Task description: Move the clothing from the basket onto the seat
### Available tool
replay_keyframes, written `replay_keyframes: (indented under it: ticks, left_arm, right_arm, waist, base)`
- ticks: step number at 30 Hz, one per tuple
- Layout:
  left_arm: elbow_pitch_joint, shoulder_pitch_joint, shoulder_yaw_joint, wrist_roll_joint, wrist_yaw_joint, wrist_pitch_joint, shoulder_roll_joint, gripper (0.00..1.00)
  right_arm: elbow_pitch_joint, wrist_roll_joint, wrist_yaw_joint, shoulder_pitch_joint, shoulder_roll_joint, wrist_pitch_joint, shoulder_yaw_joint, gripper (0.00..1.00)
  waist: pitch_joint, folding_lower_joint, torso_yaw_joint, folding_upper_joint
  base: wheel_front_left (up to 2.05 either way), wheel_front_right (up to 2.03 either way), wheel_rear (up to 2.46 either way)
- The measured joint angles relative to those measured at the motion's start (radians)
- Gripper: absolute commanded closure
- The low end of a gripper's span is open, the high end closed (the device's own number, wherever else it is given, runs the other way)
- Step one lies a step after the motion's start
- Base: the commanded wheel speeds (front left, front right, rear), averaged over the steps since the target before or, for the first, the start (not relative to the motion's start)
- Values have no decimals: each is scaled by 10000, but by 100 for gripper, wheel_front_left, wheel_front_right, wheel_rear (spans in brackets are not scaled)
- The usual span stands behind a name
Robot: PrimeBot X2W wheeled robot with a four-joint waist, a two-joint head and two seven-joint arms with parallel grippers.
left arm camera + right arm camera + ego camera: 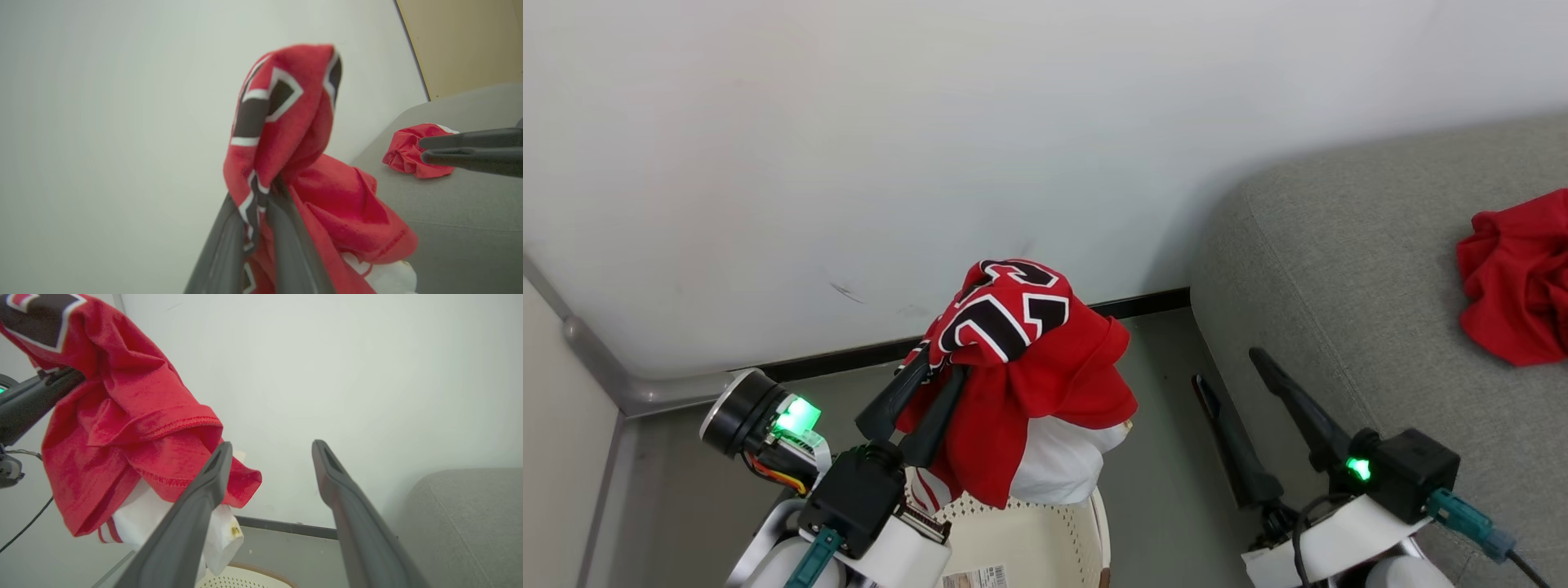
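— How many pieces of clothing are there?

— Two bunches. One clothing bundle (pixel 1029 359) hangs directly above the basket (pixel 1029 539). It is soft red fabric with blocky black lettering outlined in white and a stitched hem. A white cloth (pixel 1062 465) with red stripes at one edge hangs beneath it. Whether its lowest fold touches the basket's rim cannot be told. The other is a single crumpled red garment (pixel 1515 278) lying on the seat (pixel 1339 269), well apart from the basket on the robot's right.

— What holds the bundle up?

— The left fingers (pixel 894 400), two long, dark, tapered ones. They are pinched together on a fold of the lettered fabric, which drapes over their tips.

— And the other pair?

— The right fingers (pixel 1298 408) are spread wide with nothing between them. They sit to the right of the basket, between it and the seat.

— What about the basket itself?

— There is one, in cream plastic dotted with small holes. It has a brownish rim and a paper label (pixel 976 578) on its bottom.

— What surrounds it?

— One seat of grey woven upholstery, with a rounded corner and a stitched seam. Behind the basket are a plain white wall (pixel 931 122) and a black skirting (pixel 849 355). Under it is a smooth grey floor (pixel 1168 457).
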State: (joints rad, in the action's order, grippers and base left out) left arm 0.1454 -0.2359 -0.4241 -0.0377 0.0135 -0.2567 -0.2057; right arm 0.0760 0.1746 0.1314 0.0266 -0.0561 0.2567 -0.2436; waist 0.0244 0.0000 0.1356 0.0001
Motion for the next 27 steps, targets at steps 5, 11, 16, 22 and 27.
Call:
replay_keyframes:
  ticks: [5, 11, 16, 22, 27]
  left_arm:
    - [33, 16, -65, 134, 0, 0, 0, 100]
    - [58, 16, -201, 211, -86, 0, 8, 100]
    - [90, 16, -355, 303, -173, 0, -12, 100]
    - [105, 17, -456, 397, -182, 0, -86, 100]
    - [244, 16, -642, 399, -334, 0, -90, 100]
  right_arm:
    - [729, 27, 0, 513, -142, 2, -238, 0]
    - [886, 180, 0, 646, -698, 2, -1438, 0]
    - [922, -144, 2, 1019, -1457, 2, -2121, 0]
    - [1103, -253, 2, 1891, -1762, 2, -2314, 0]
    - [644, -134, 2, 2063, -2059, 4, -2648, 0]
  waist:
    - [-22, 0, 40, 0]
    - [-36, 0, 24, 0]
    - [-46, 0, -21, 0]
    - [-48, 0, -68, 0]
    - [-39, 0, -135, 0]
  base:
    - [0, 0, 0]
    - [0, 0, 0]
    - [0, 0, 0]
    - [0, 0, 0]
    - [0, 0, 0]
